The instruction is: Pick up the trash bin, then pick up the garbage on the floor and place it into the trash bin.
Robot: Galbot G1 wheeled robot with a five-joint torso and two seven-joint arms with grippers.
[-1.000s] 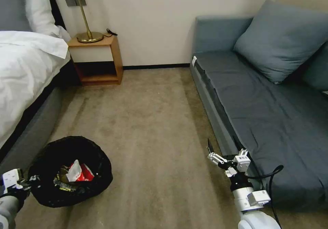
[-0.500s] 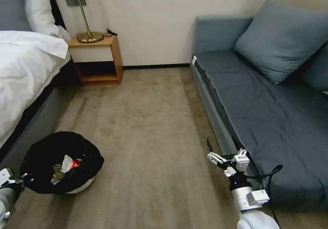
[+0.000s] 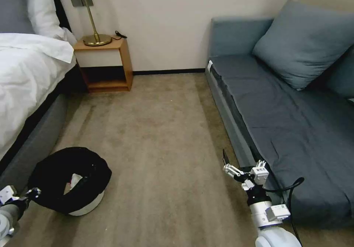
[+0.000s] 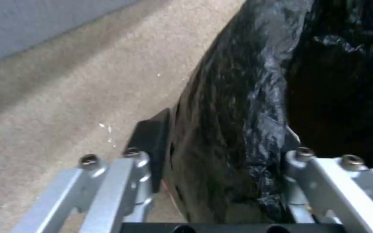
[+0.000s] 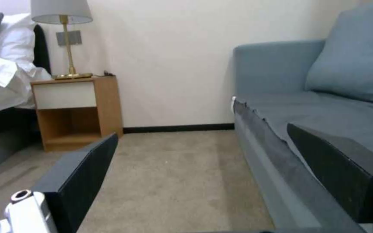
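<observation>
The trash bin (image 3: pixel 86 206), a low white tub lined with a wrinkly black bag (image 4: pixel 238 97), stands on the carpet at the lower left beside the bed. My left gripper (image 3: pixel 31 194) is partly open at its near rim; in the left wrist view the gripper (image 4: pixel 221 155) straddles the bag's edge, with one black pad (image 4: pixel 152 142) on the outside. A pale scrap of garbage (image 3: pixel 75 180) peeks out inside the bin; the rest is hidden by the bag. My right gripper (image 3: pixel 226 166) hangs open and empty beside the sofa's front edge, its pads wide apart (image 5: pixel 204 155).
A grey sofa (image 3: pixel 287 121) with a cushion runs along the right. The bed (image 3: pixel 25 77) is on the left, and a wooden nightstand (image 3: pixel 105 61) with a brass lamp stands at the back wall. Open carpet (image 3: pixel 158 136) lies between them.
The bin has tipped from facing the camera to nearly level and sunk lower. Its white base now shows and most of the litter inside is hidden. The right arm stayed put.
</observation>
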